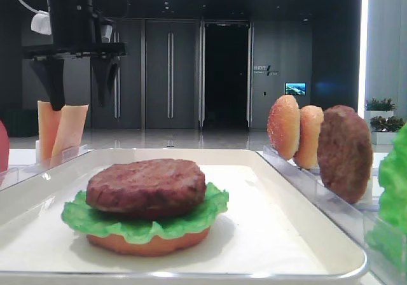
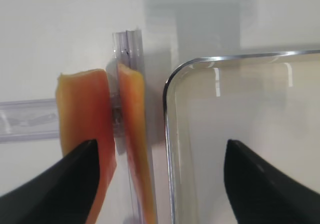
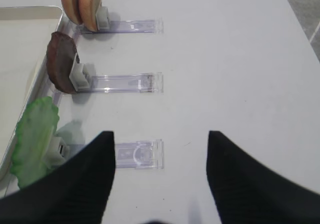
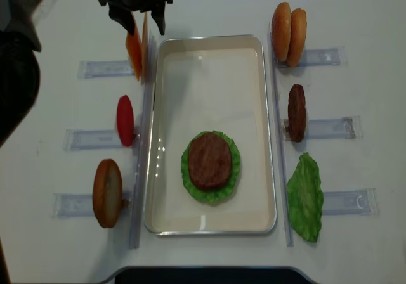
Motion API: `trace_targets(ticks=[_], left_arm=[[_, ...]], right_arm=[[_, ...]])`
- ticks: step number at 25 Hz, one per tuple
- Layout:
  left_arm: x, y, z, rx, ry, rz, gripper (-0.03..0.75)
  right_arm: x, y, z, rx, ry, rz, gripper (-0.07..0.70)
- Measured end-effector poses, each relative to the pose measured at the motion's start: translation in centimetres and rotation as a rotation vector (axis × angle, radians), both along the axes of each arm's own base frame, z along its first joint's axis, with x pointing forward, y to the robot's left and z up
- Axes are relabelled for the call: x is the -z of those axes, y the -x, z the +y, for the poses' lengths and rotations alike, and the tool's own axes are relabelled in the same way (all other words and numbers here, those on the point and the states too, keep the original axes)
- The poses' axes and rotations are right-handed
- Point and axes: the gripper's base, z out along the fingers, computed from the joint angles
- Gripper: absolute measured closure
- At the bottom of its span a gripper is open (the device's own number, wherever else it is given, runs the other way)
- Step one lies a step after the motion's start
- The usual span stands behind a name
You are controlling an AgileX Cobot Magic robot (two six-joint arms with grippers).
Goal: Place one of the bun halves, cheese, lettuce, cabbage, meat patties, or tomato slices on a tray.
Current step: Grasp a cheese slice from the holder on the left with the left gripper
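Observation:
The cream-white tray point(image 4: 209, 62) holds a stack of a bun half point(image 1: 149, 242), lettuce point(image 1: 143, 220) and a meat patty point(image 1: 146, 186). Two cheese slices point(image 2: 82, 114) stand on edge in a clear rack just left of the tray's far left corner point(image 2: 172, 84). My left gripper point(image 2: 161, 144) hangs open above them, one finger between the two slices and the other over the tray; it holds nothing. My right gripper point(image 3: 160, 134) is open and empty over the table, right of a lettuce leaf point(image 3: 32, 134).
Left of the tray stand a red tomato slice point(image 4: 125, 120) and a bun half point(image 4: 106, 192). On the right are two bun halves point(image 4: 288, 25), a patty point(image 4: 296, 113) and a lettuce leaf point(image 4: 306, 196), each in a clear rack point(image 3: 132, 83).

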Motion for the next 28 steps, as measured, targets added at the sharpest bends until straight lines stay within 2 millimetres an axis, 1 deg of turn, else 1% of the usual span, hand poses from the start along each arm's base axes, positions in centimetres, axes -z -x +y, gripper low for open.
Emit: trace_targets(ticks=[6,9,11,14,17,23,28], left_arm=[[1.4,-0.3,-0.1,0.000,-0.011,0.028,0.125],[1.6,-0.3,-0.1,0.000,-0.012,0.033,0.127],[1.7,-0.4,0.0,0.002,-0.024,0.030,0.145],[1.7,-0.4,0.1,0.016,-0.044,0.029,0.204],[1.8,-0.5,0.2,0.020,-0.054,0.029,0.284],[1.8,-0.5,0.4,0.028,-0.071,0.025,0.489],[1.8,-0.5,0.4,0.046,-0.085,0.022,0.624]], right_arm=[[0.0,0.0,0.0,0.000,0.000,0.000,0.214],[0.0,0.0,0.0,0.000,0.000,0.000,0.214],[0.0,0.0,0.0,0.000,0.000,0.000,0.214],[0.0,0.0,0.0,0.000,0.000,0.000,0.214],[0.0,0.0,0.0,0.000,0.000,0.000,0.214],[0.0,0.0,0.0,0.000,0.000,0.000,0.214],[0.0,0.0,0.0,0.000,0.000,0.000,0.214]])
